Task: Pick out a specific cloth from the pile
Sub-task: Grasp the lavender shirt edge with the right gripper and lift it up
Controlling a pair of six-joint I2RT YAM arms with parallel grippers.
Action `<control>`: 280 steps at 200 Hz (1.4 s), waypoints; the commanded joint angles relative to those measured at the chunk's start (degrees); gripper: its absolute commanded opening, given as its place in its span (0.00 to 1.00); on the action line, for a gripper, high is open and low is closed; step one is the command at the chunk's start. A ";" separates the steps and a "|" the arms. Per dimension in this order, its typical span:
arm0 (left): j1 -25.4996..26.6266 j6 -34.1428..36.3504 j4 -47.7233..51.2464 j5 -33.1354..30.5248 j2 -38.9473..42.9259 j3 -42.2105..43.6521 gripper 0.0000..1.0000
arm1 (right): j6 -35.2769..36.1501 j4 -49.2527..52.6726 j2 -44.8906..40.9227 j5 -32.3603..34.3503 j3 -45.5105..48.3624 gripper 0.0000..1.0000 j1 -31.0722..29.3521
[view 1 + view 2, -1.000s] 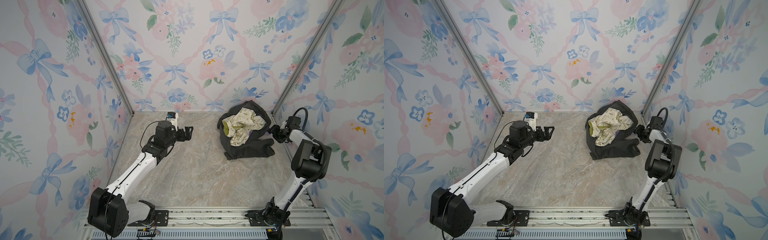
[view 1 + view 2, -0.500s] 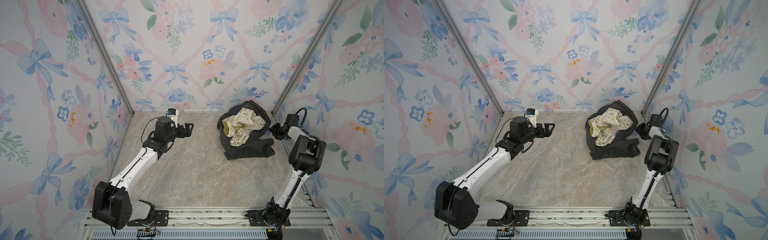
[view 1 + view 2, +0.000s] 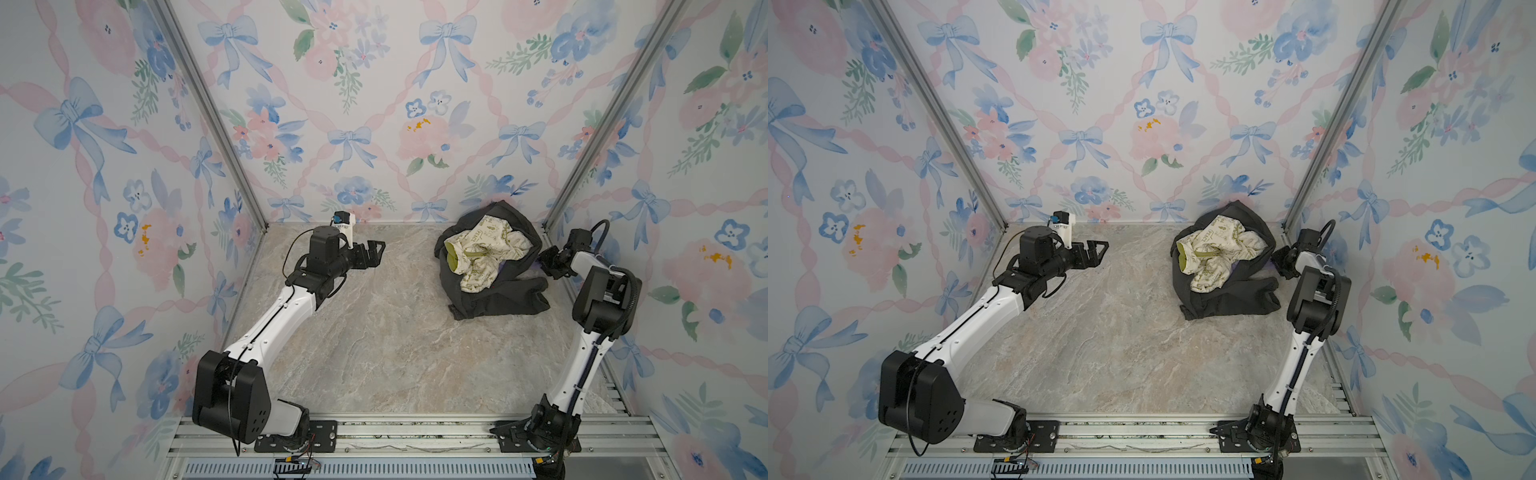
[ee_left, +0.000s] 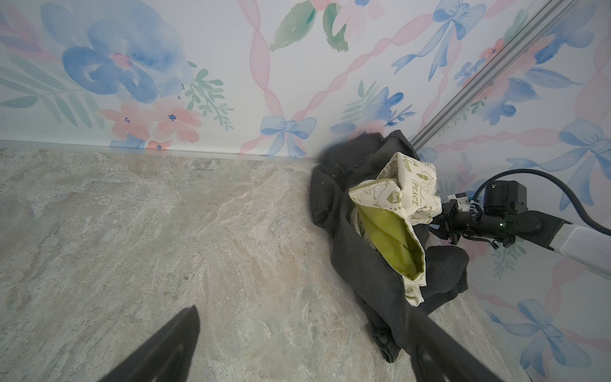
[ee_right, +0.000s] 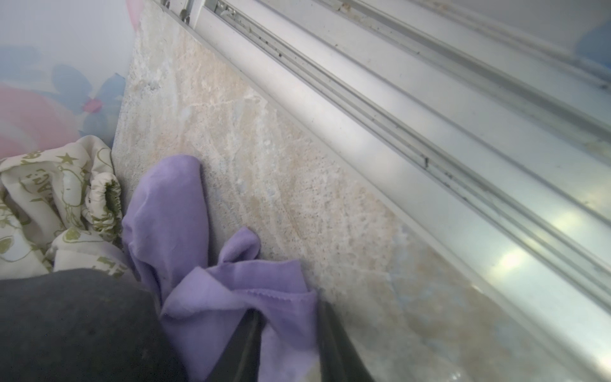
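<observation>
Lavender cloth (image 5: 201,291) lies at the right edge of the pile (image 3: 494,286), crumpled on the marble tabletop (image 3: 395,332) in the far right corner; in the right wrist view a fold of it sits between the two dark fingers (image 5: 244,347) of the right gripper (image 5: 287,344), which stand narrowly apart with the fabric bunched between them, though whether they have fully clamped on it cannot be told. In both top views only a sliver of purple shows beside the right gripper (image 3: 547,262) (image 3: 1280,263). Just beside the cloth rests the cream garment (image 5: 49,205) with olive print, its yellow-green lining facing the left arm, and under both spreads the black-grey garment (image 3: 498,297). An aluminium rail (image 5: 429,139) runs along the tabletop's edge near the cloth. Well apart, on the left side near the back wall, the left gripper (image 3: 371,254) hovers above the bare surface with its jaws spread wide, holding nothing
</observation>
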State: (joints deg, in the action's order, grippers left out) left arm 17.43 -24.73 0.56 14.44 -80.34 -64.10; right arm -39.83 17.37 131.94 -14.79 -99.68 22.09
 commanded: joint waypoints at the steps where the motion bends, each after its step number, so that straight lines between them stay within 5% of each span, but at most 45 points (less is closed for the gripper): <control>1: -0.11 -0.88 -0.12 0.38 -0.61 -1.95 0.98 | -0.86 0.79 1.96 -1.18 -1.35 0.15 0.28; 34: 0.32 -1.53 -0.19 -0.60 -0.76 -3.16 0.98 | -1.31 -1.80 0.61 -2.43 0.46 0.00 0.25; 149: 3.82 -2.25 -0.24 -5.41 1.51 -5.67 0.98 | -8.32 -18.66 -18.82 -2.41 9.84 0.00 -0.69; 205: 6.12 -2.81 -0.63 -8.99 3.74 -5.94 0.98 | -10.72 -21.34 -22.41 -5.05 3.73 0.00 -3.03; 280: 7.29 -2.89 -0.96 -5.12 -1.82 -12.31 0.98 | -13.62 -23.68 -23.92 -8.78 -6.77 0.00 -6.73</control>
State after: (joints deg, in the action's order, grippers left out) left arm 23.68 -26.57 -0.01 8.16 -80.49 -74.50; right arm -51.96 -0.32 112.22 -20.95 -101.27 16.99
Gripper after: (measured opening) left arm 0.979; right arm 0.045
